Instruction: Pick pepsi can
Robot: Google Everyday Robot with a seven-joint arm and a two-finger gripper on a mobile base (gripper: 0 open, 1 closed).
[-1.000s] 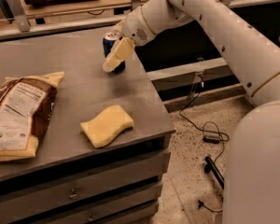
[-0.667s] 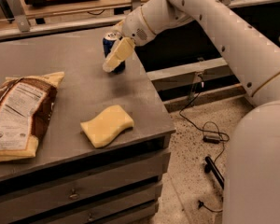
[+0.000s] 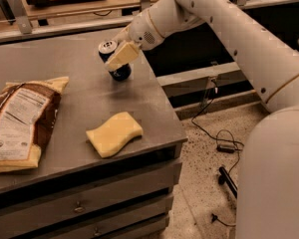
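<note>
The pepsi can (image 3: 122,73) is dark blue with a silver top. It is at the far right of the grey table (image 3: 79,98), tilted with its top leaning left. My gripper (image 3: 115,61) reaches in from the right and is closing on the can. One cream finger (image 3: 121,55) lies across the can's front; the other is hidden behind it. The can's base is at or just above the table top; I cannot tell which.
A yellow sponge (image 3: 113,133) lies near the table's front right edge. A brown and yellow snack bag (image 3: 20,126) lies at the left. The table's right edge is close to the can. Cables (image 3: 224,146) lie on the floor to the right.
The can stood upright before; now it is tilted, its top shifted left and lower. The gripper has turned slightly with it.
</note>
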